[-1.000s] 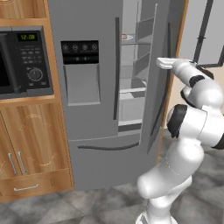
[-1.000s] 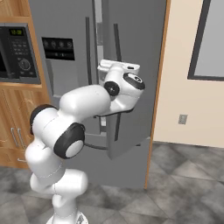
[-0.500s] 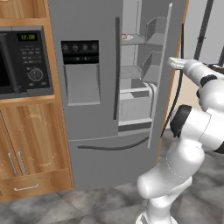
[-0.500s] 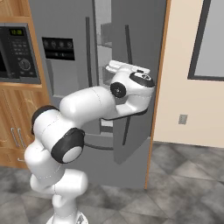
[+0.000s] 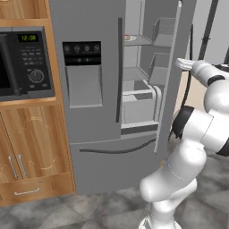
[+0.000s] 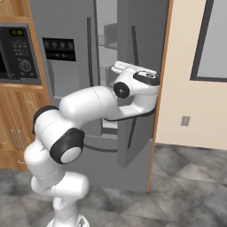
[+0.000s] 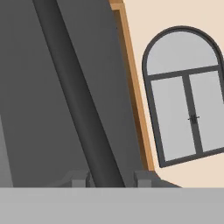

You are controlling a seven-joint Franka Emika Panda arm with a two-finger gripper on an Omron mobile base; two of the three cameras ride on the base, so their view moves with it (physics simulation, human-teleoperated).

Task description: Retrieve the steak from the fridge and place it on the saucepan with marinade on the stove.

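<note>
With the claw (image 7: 107,177) clamped on the long dark vertical door handle (image 7: 76,94) of the tall grey steel fridge (image 5: 89,67), it could slip off mid-swing; the steak's whereabouts can't be told

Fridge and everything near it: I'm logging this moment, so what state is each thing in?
fridge: standing, left door shut
right fridge door: swung open, shelves exposed
door handle: gripped between the fingers
end effector: shut on door handle
steak: apparently the small item on an upper shelf, too small to confirm
bottom drawer: shut
microwave: door closed
</note>
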